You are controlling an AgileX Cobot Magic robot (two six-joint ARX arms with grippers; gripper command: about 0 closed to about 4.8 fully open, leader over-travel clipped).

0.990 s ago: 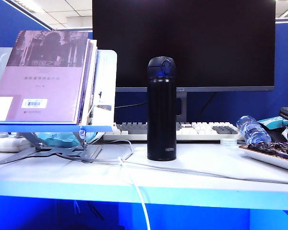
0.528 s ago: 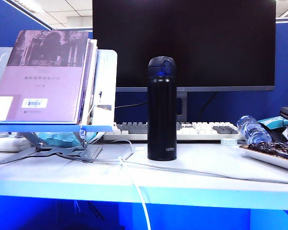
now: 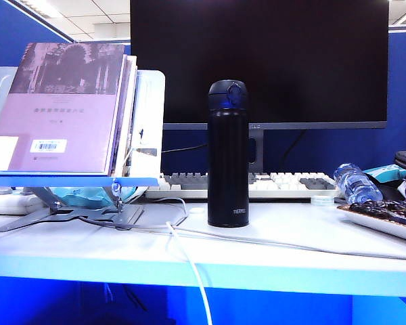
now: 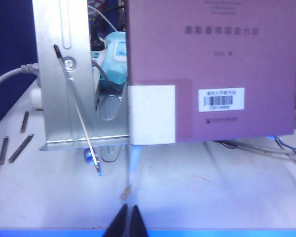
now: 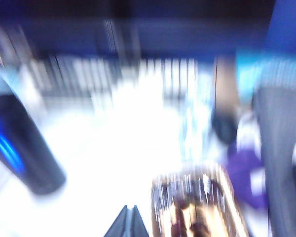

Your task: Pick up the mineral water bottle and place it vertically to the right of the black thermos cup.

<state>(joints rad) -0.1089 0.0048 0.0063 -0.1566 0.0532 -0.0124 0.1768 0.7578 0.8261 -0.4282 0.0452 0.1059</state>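
The small clear ribbed plastic mineral water bottle (image 3: 356, 183) lies tilted at the desk's right, beside a dark tray (image 3: 386, 215), well apart from the tall matte-black thermos cup (image 3: 228, 154). Left gripper (image 4: 129, 220) and right gripper (image 5: 128, 221) are both pinched closed, empty.

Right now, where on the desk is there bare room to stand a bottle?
Bare white desktop lies right of the tall matte-black thermos cup, bordered by the white keyboard behind and the patterned tray at right. Crowded: far right, where the clear plastic mineral water bottle lies.
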